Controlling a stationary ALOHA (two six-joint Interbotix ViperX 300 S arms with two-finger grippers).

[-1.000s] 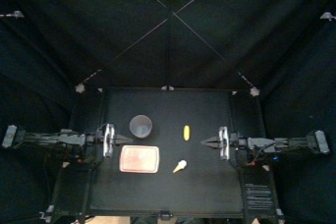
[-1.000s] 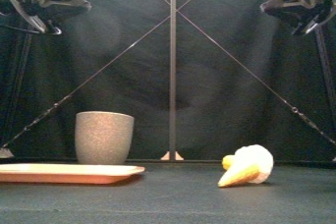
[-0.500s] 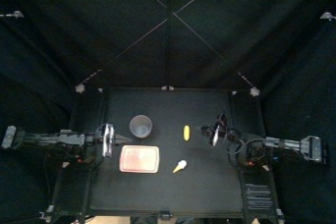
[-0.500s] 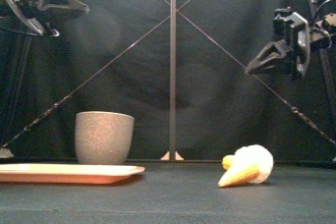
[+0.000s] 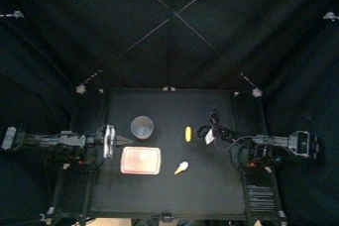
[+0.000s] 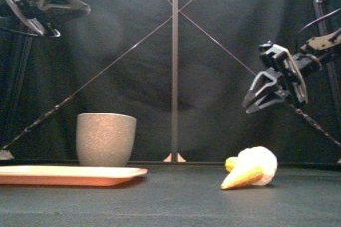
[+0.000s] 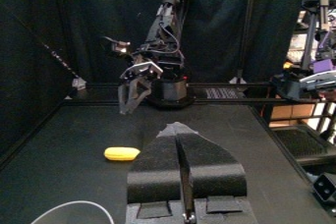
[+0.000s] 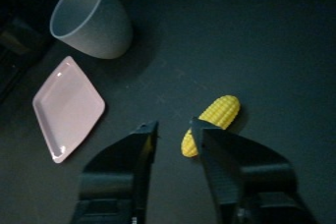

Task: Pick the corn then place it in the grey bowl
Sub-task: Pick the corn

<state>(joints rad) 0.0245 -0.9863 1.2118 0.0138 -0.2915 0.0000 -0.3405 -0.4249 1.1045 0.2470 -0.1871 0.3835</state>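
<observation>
Black curtains (image 5: pixel 79 32) are hung around a small black table (image 5: pixel 212 185), on whose left half a flat pink tray (image 5: pixel 142 160) is laid, with a tall grey speckled cup (image 5: pixel 142 125) stood just behind it. A yellow toy corn cob (image 5: pixel 188 133), ribbed with rows of kernels, is laid flat near the table's middle, right of the cup, under the right gripper (image 8: pixel 176 127), whose jaws are held moderately apart. A small pale yellow-and-white toy (image 5: pixel 181 167) is seen nearer the front, and the left gripper (image 7: pixel 182 132) is parked at the left edge, jaws pressed together.
</observation>
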